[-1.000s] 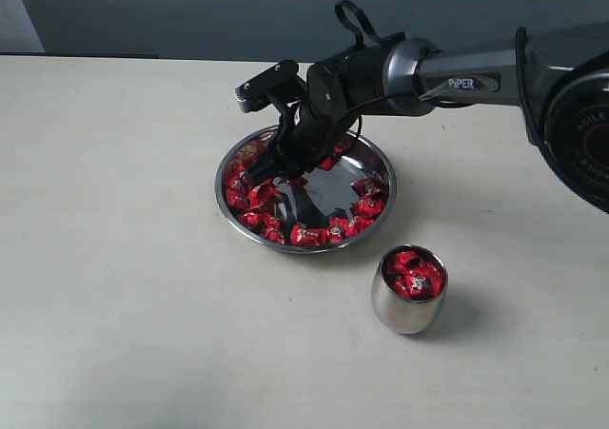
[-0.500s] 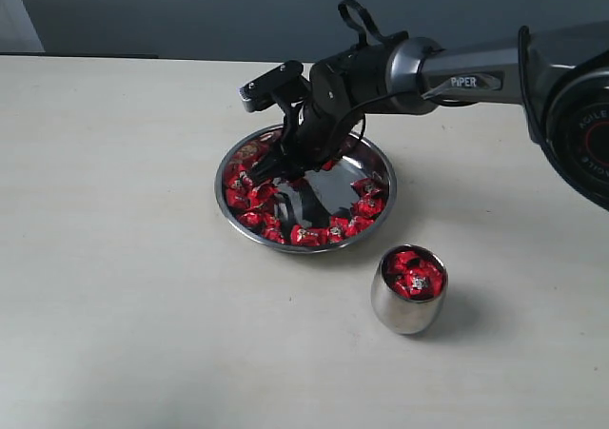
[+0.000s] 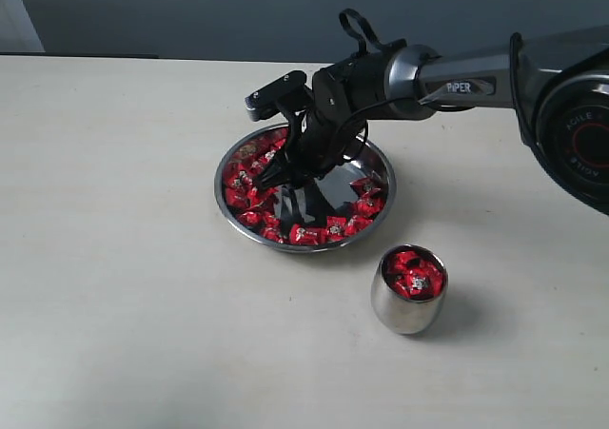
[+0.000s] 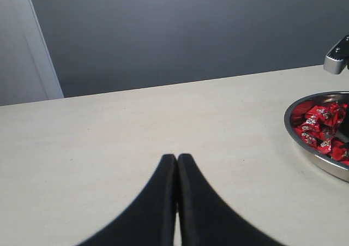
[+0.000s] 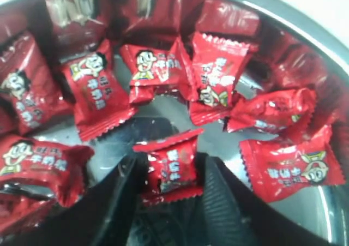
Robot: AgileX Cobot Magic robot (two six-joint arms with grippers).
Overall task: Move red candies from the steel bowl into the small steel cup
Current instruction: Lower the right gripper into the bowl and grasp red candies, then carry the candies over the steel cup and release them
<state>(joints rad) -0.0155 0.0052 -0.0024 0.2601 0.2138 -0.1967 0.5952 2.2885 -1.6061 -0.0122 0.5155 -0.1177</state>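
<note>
Now, nearest to us, the cup (image 3: 410, 289) stands upright on the table (image 3: 114, 305) where it stood a second ago, with red candies (image 3: 415, 279) piled close to its brim. Behind it the bowl (image 3: 314, 248) has not shifted either, and its remaining candies lie mostly in a ring round the wall. What has changed is over the bowl: the right gripper (image 3: 270, 176) has sunk a little over the left part, its tips now down among the candies on that side. From its wrist camera we see the jaws standing well apart on either side of one candy (image 5: 172, 169); we think they only straddle it and do not yet pinch it, though the close view leaves that unsure. So we judge another pick is being lined up, and closing on that candy comes next, before the carry across to the cup, which has little room left. The left gripper (image 4: 176, 157) rests off to the side above bare table, jaws pressed together, holding nothing
</note>
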